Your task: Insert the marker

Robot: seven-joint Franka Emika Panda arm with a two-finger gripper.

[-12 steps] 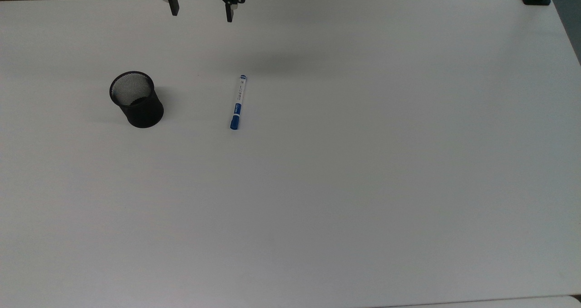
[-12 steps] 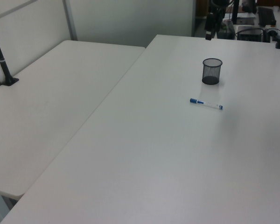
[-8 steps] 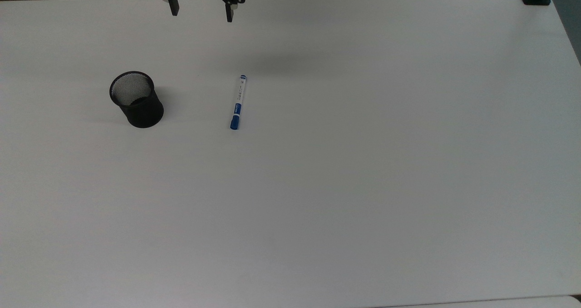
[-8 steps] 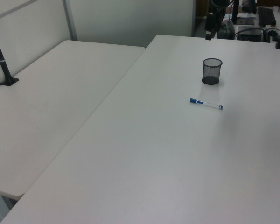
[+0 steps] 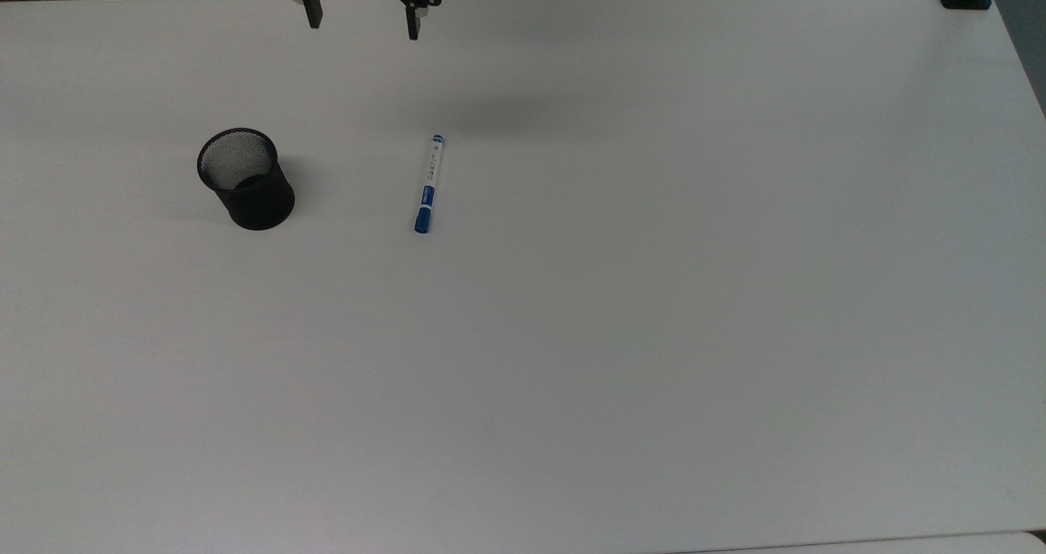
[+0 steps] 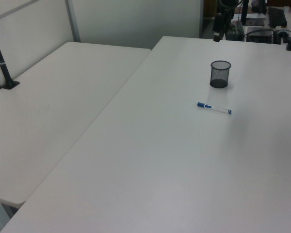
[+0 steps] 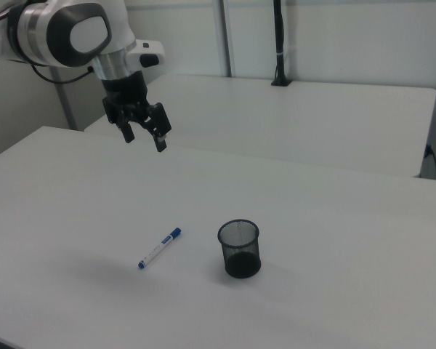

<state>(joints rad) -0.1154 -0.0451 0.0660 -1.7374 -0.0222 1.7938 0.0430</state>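
end effector (image 7: 144,138) raised, fingers (image 7: 160,144) spread apart

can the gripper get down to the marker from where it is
Probably yes. The gripper hangs open above the table, and the marker lies flat in the open, apart from the mesh cup, with nothing between them.

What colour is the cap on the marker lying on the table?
Blue, on a white barrel; the marker shows it best in the top view.
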